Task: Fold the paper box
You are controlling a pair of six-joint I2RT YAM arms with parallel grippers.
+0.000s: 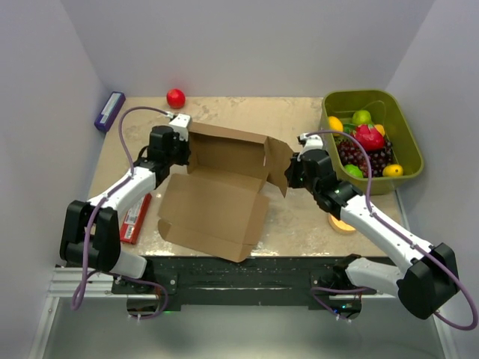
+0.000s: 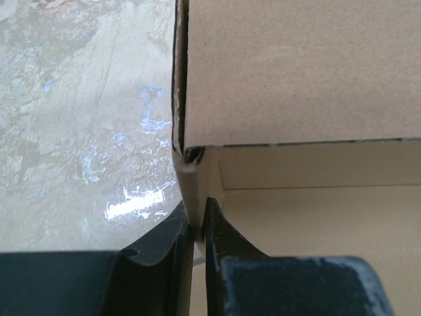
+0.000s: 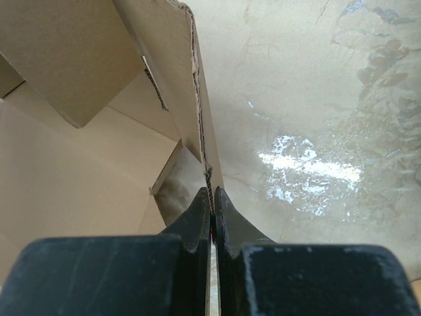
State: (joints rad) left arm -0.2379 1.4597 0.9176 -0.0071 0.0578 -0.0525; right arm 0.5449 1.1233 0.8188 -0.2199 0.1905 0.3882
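Over the counter (image 1: 299, 120) in the top view, the paper box (image 1: 224, 191) lies open near the middle, between the two arms. One broad panel is spread flat toward the near edge, and the far wall and a right-hand flap stand up. The left tool (image 1: 183, 149) meets the box at its left wall, and the right tool (image 1: 292, 170) meets the raised flap on the right side. At the far right corner sits a green bin (image 1: 410, 138). It holds mixed fruit: a red piece (image 1: 369, 137), dark grapes (image 1: 367, 158), a green piece (image 1: 362, 117) and a yellow piece (image 1: 392, 170). Loose on the counter are a red ball (image 1: 176, 98) at the far edge, a purple packet (image 1: 109, 111) at the far left, and a red packet (image 1: 136, 217) beside the left arm. An orange disc (image 1: 343, 223) lies partly under the right arm. From the left wrist, the left tool (image 2: 197, 224) is clenched on the thin upright edge of the paper box (image 2: 296, 72) at a corner, one finger outside and one inside, with the counter (image 2: 85, 118) to the left. From the right wrist, the right tool (image 3: 212, 201) pinches the thin edge of a standing flap of the paper box (image 3: 177, 72), its fingers nearly together. The box floor lies to the left and the counter (image 3: 316, 99) to the right.
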